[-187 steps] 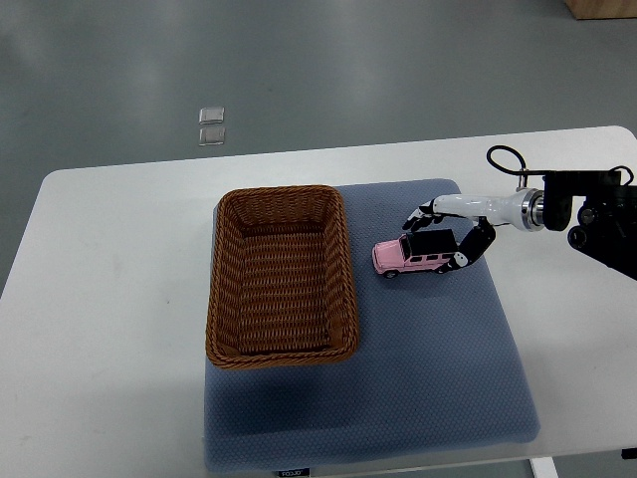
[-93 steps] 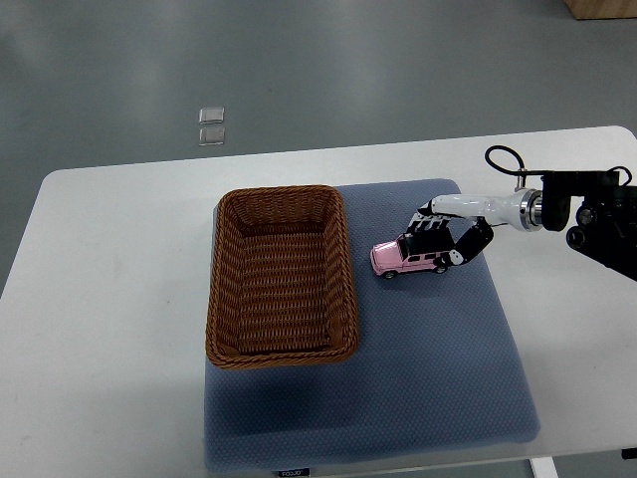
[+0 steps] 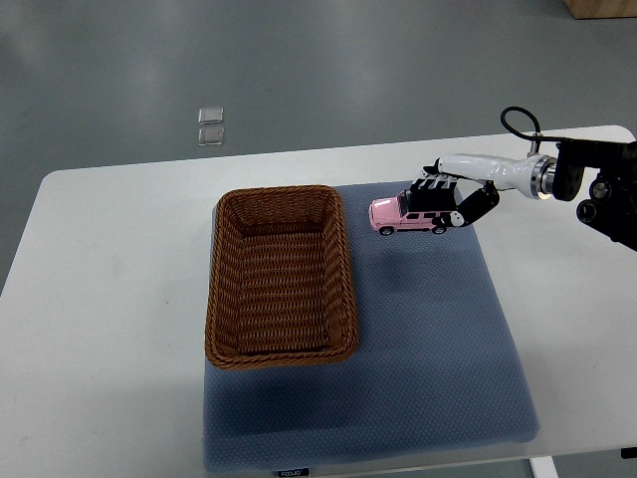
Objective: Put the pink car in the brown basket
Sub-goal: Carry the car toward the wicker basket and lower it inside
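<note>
A white table (image 3: 109,299) fills most of the view, and its left part is bare. A blue-grey mat (image 3: 438,349) covers the table's middle and right. At the mat's near edge sits a small dark label (image 3: 292,473) with pale lettering, too small to read. On the grey floor beyond the table's far edge lie two small pale square pieces (image 3: 210,126), one just behind the other; what they are cannot be made out.

The brown basket (image 3: 283,274), a woven rectangular one, stands on the left part of the mat, its left wall reaching over the mat's edge onto the bare table. Its inside shows only weave.

Just right of the basket's far right corner is the pink car (image 3: 406,215), nose toward the basket and apart from its rim. A soft shadow lies on the mat below and beside it, so it appears lifted clear of the mat. No writing can be made out on the car.

The right hand (image 3: 448,199) is clamped on the car's rear half: dark fingers (image 3: 435,185) lie over the roof and a thumb presses its near side. The hand hides the car's tail. The white forearm runs right to a metal wrist ring and a black arm cut off by the picture's right edge. At the top right corner a brown object (image 3: 602,8) is cut off and cannot be identified.
</note>
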`<state>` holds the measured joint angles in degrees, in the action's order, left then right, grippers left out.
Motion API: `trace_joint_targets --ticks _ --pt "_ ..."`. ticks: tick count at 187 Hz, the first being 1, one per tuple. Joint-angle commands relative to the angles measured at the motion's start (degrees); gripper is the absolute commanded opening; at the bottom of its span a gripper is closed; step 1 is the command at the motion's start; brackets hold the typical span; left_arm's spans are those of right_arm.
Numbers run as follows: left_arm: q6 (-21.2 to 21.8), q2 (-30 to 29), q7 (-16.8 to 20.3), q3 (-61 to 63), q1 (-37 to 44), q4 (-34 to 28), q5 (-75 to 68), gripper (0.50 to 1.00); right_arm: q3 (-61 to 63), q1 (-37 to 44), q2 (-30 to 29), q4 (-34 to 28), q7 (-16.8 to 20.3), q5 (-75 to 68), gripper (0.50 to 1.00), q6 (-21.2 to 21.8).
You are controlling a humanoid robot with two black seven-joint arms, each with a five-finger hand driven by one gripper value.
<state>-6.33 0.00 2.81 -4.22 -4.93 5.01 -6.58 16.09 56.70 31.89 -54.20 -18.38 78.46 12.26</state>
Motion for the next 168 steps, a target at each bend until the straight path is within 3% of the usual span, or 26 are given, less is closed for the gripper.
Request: trace_joint_targets --ticks 1,55,116,155,168 --pt "0.0 0.0 0.0 0.0 0.0 0.0 0.0 1.0 0.0 2.6 -0.5 0.0 -0.6 -0.1 0.5 -0.2" --pt "0.0 0.0 0.0 0.0 0.0 0.0 0.0 1.0 -0.4 8.8 -8.2 0.1 -0.7 -0.1 0.5 -0.1" --pt "0.0 0.0 0.0 -0.1 0.0 0.2 0.0 1.0 -4.2 10.8 -20.5 2.3 -0.6 0.2 0.5 0.1" --pt "0.0 0.0 0.0 -0.1 0.0 0.2 0.0 1.0 -8.4 10.6 -24.6 4.2 -0.6 0.4 0.5 -0.1" --pt "0.0 0.0 0.0 -0.1 0.0 0.2 0.0 1.0 -9.7 10.3 -24.7 4.8 -0.5 0.4 0.541 -0.2"
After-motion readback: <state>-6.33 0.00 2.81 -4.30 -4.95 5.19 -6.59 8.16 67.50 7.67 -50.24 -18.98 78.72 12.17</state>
